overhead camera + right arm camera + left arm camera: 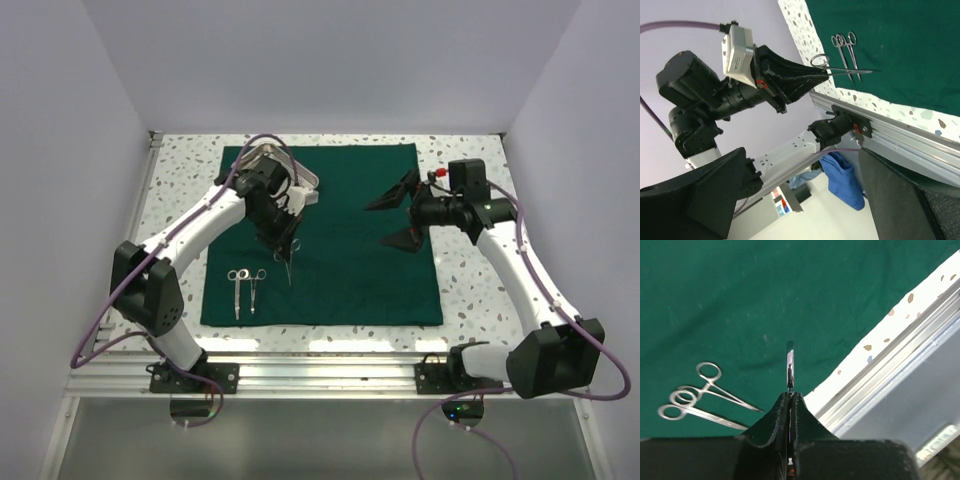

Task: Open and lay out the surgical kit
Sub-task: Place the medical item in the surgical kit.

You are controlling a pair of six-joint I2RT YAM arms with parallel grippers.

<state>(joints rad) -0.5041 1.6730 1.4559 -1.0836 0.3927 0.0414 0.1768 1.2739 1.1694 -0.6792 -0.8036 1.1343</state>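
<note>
Slim steel ring-handled instrument [790, 362], clamped edge-on in closed left end effector [790, 397] over dark green cloth drape [740, 300]; thin purchase may let it slip.

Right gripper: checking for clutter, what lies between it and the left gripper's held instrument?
Top view: only bare green cloth between instrument and right gripper.

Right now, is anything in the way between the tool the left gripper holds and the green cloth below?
Nothing visible. The left gripper holds the ring-handled instrument above bare green cloth; the two laid-out instruments lie off to one side, not touching it.
</note>
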